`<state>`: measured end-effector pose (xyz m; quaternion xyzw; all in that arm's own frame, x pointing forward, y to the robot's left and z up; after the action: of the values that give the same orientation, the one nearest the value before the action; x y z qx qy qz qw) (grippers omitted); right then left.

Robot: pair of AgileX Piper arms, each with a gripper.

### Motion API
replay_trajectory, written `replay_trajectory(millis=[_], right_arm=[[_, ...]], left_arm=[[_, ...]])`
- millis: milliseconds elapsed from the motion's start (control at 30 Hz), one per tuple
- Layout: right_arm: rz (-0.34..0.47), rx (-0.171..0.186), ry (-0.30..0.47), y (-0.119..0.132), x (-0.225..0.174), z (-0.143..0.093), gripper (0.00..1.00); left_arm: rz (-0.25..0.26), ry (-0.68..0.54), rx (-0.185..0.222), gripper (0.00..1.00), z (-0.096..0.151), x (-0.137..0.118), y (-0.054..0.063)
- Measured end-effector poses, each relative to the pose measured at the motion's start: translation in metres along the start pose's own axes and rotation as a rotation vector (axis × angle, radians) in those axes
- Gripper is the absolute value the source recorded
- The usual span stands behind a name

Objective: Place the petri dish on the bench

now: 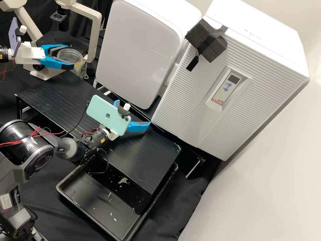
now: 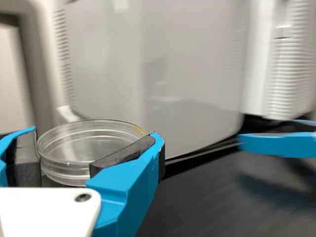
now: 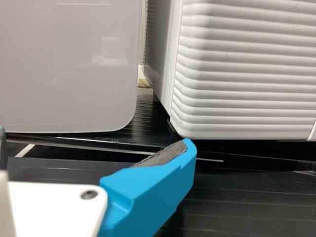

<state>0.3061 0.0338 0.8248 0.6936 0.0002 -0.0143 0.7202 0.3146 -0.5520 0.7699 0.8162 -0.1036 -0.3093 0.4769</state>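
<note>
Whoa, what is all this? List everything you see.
Petri dish: one, clear, in left pincer
Bench: one, black, centre
Tray: one, black, by bench's near edge
Microscope: one, beige, high view's upper left
Smooth-fronted box: one, white, behind bench
Ribbed box: one, white, beside it
Foam: one lump, dark, taped to ribbed box
Phones: two, purple and green, one per arm
Cables: several, red and black, along arms
Arms: two, dark grey, high view's left
Left pincer: one, white-and-blue, around dish
Right pincer: one, white-and-blue, over bench

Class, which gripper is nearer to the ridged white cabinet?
Right: the right gripper is near the foot of the cabinet; the left gripper, holding the petri dish, is farther off, by the microscope.
</note>
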Motion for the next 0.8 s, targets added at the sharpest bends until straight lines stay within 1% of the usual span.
replay_trajectory(millis=[67,167,300,367,433,467,567,800], right_arm=[[0.000,0.000,0.000,0.000,0.000,0.000,1.00],[0.000,0.000,0.000,0.000,0.000,0.000,1.00],[0.000,0.000,0.000,0.000,0.000,0.000,1.00],[0.000,0.000,0.000,0.000,0.000,0.000,1.00],[0.000,0.000,0.000,0.000,0.000,0.000,1.00],[0.000,0.000,0.000,0.000,0.000,0.000,1.00],[0.000,0.000,0.000,0.000,0.000,0.000,1.00],[0.000,0.000,0.000,0.000,0.000,0.000,1.00]], left_arm=[[-0.012,-0.063,0.017,0.00,0.013,0.003,-0.003],[-0.056,-0.155,0.049,0.00,0.033,0.008,-0.012],[-0.106,-0.237,0.062,0.00,0.050,0.015,-0.023],[-0.112,-0.263,0.067,0.00,0.055,0.020,-0.024],[-0.119,-0.291,0.067,0.00,0.061,0.025,-0.025],[-0.117,-0.300,0.062,0.00,0.063,0.028,-0.024],[-0.134,-0.334,0.046,0.00,0.070,0.035,-0.028],[-0.209,-0.398,0.026,0.00,0.087,0.048,-0.041]])
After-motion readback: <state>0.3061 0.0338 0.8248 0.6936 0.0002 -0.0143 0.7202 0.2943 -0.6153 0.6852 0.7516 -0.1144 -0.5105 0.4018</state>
